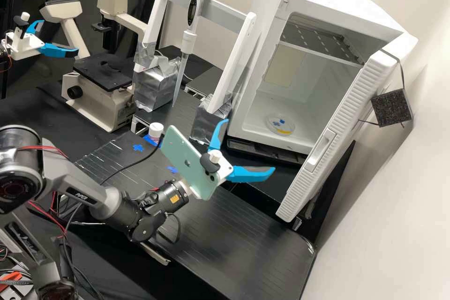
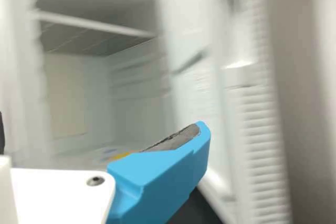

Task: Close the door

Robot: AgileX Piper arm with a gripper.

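In the high view my gripper (image 1: 249, 147) stands open, its blue fingers spread, left of the white fridge door (image 1: 344, 115) and in front of the white fridge cabinet (image 1: 274, 37). The door hangs wide open at the cabinet's right side, with its handle (image 1: 320, 151) on the ribbed outer edge. A gap separates the fingers from the door. In the wrist view the open gripper (image 2: 101, 134) shows one blue finger (image 2: 163, 174) before the cabinet's interior, with the door (image 2: 257, 129) beyond it. The other finger is mostly cut off there.
Inside the cabinet lies a round dish (image 1: 281, 124) with blue and yellow pieces. A pipette (image 1: 188, 40) hangs on a white stand left of the cabinet. A microscope (image 1: 101, 89) and a small white-capped bottle (image 1: 155, 130) stand farther left. A wall (image 1: 384, 225) rises right of the door.
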